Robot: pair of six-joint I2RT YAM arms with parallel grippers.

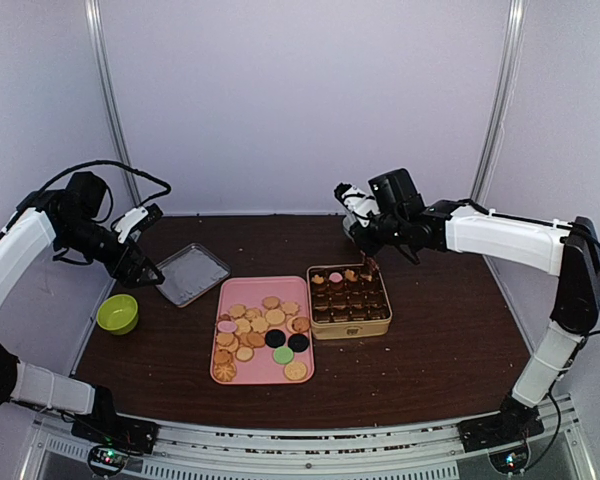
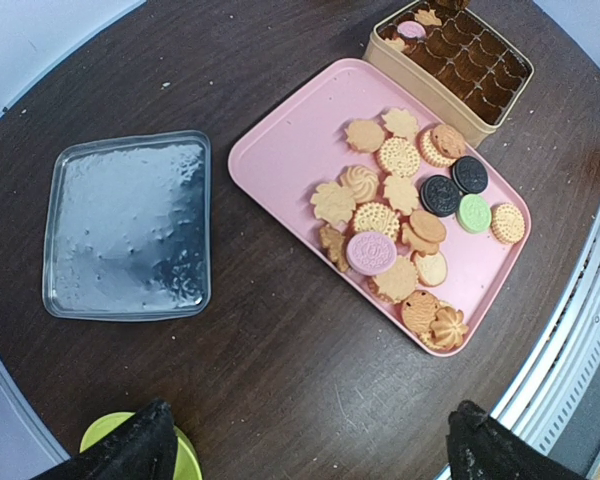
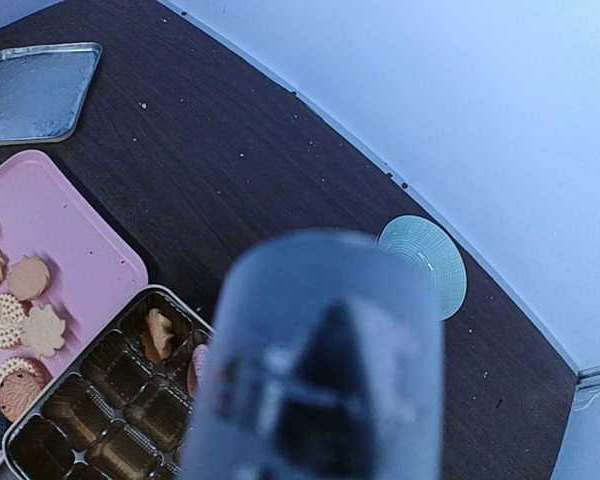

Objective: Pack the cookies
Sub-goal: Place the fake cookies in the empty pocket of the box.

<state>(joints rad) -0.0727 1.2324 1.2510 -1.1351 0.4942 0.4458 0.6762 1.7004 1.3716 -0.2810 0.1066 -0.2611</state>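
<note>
Several cookies (image 1: 261, 326) lie loose on a pink tray (image 1: 242, 291), mostly tan, with pink, green and black ones (image 2: 400, 215). To its right stands a gold tin (image 1: 350, 328) of dark compartments; its far row holds a few cookies (image 3: 158, 333). My right gripper (image 1: 368, 262) hangs over the tin's far right corner. In the right wrist view a blurred grey shape (image 3: 320, 350) hides its jaws. My left gripper (image 1: 145, 270) is wide open over bare table left of the tray, its fingertips (image 2: 130, 448) far apart with nothing between.
A shiny metal lid (image 1: 192, 273) lies left of the pink tray. A green bowl (image 1: 117, 313) sits near the left table edge, under my left gripper. A teal disc (image 3: 425, 262) lies on the table behind the tin, close to the back wall.
</note>
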